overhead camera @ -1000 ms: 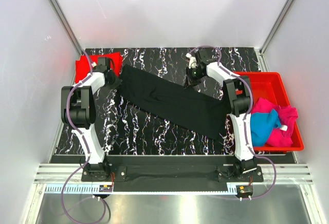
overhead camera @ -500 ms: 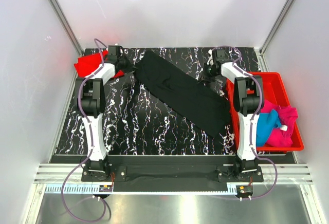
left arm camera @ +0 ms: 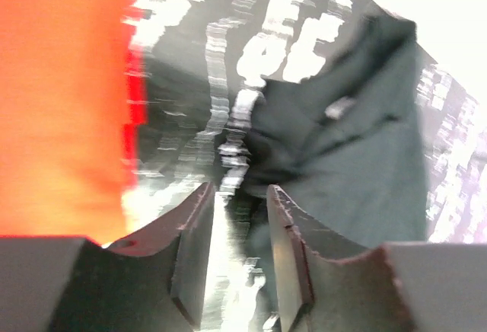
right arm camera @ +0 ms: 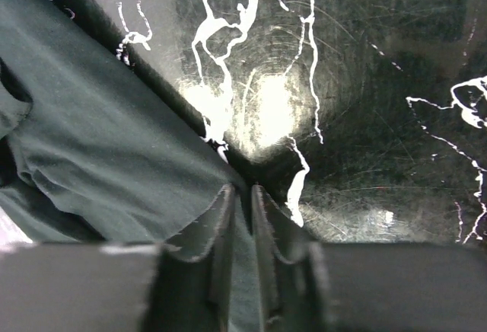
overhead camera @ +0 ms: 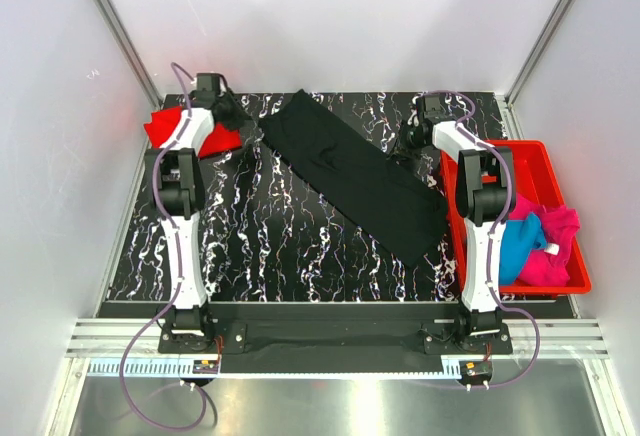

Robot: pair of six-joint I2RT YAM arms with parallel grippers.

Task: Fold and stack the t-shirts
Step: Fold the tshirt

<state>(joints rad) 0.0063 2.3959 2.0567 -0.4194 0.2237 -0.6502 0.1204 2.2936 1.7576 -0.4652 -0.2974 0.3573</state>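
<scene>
The black t-shirt [overhead camera: 350, 171] lies flat and diagonal on the marbled table, from back centre to near right. My left gripper [overhead camera: 237, 113] [left arm camera: 240, 191] stands open just left of the shirt's back corner [left arm camera: 358, 142], with only bare table between its fingers. A red t-shirt [overhead camera: 165, 128] [left arm camera: 61, 96] lies at the back left, beside that gripper. My right gripper [overhead camera: 405, 141] [right arm camera: 241, 189] sits low at the shirt's right edge [right arm camera: 99, 142], its jaws a narrow gap apart with the cloth's edge lying in the gap. A blue t-shirt [overhead camera: 512, 241] and a magenta one [overhead camera: 555, 241] lie in the bin.
A rigid red plastic bin [overhead camera: 515, 149] stands at the table's right edge, right next to the right arm. White walls close in the back and both sides. Bare marbled table [overhead camera: 280, 246] shows in front of the black shirt.
Both grippers carried the black shirt toward the back and set it down flat. Both jaws have parted from shut; the left has let go and drawn off to the left.
</scene>
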